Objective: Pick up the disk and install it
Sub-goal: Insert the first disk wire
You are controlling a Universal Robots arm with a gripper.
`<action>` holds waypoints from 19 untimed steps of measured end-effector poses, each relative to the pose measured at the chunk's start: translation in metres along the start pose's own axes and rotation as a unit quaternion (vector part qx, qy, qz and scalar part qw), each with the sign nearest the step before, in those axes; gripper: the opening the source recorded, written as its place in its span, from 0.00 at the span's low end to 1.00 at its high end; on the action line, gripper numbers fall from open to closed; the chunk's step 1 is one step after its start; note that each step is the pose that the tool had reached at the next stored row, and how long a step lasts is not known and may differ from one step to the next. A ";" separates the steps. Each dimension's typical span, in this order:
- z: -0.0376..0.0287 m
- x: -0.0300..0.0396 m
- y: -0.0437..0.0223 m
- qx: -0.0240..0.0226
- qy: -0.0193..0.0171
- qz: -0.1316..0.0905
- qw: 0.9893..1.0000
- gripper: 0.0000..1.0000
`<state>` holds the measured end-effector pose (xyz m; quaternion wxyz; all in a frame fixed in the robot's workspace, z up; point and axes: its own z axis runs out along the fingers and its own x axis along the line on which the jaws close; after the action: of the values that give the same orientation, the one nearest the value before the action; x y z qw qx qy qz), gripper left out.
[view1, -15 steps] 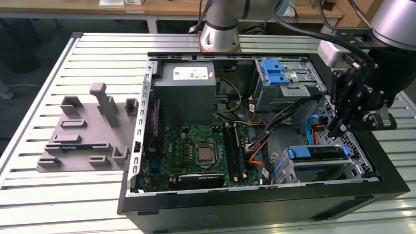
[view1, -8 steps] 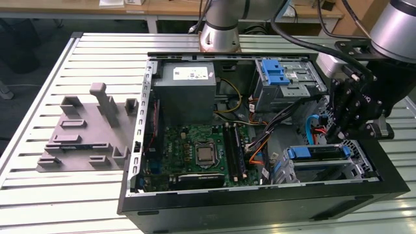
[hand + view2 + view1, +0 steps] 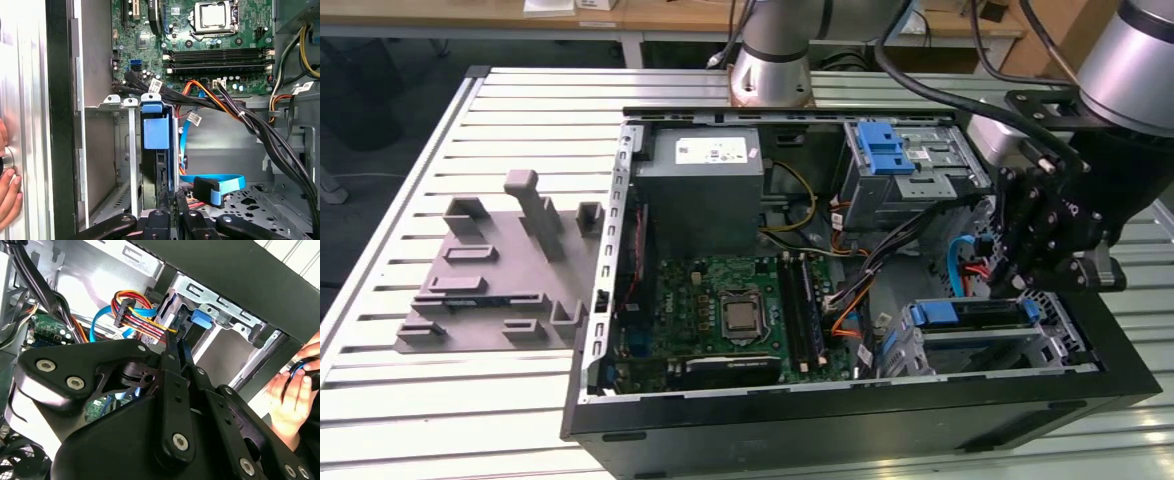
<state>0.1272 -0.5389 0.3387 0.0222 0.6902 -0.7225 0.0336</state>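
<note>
A: Starting from the exterior view's left?
B: Grey plastic fixture with upright posts (image 3: 500, 275), then the open black computer case (image 3: 854, 420).
A: The blue-framed silver disk (image 3: 970, 313)?
B: Standing in the case's drive cage, black gripper (image 3: 1030, 272) just above; its fingers (image 3: 172, 347) look pinched together at the disk's edge, though whether they grip it I cannot tell.

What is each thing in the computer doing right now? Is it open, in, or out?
computer case: side open, lying flat on the table.
disk: standing on edge in the drive cage slot, blue carrier end showing.
gripper: fingers close together at the disk's edge; shut.
grey fixture: on the table, a dark memory stick in its front holder.
blue data cable: plug loose, not connected to the disk.
person's hand: holding a round black object.
</note>
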 end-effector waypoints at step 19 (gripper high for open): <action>0.0070 0.0037 0.0006 -0.004 0.000 0.013 1.000 0.16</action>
<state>0.1265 -0.5431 0.3320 0.0250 0.6808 -0.7314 0.0309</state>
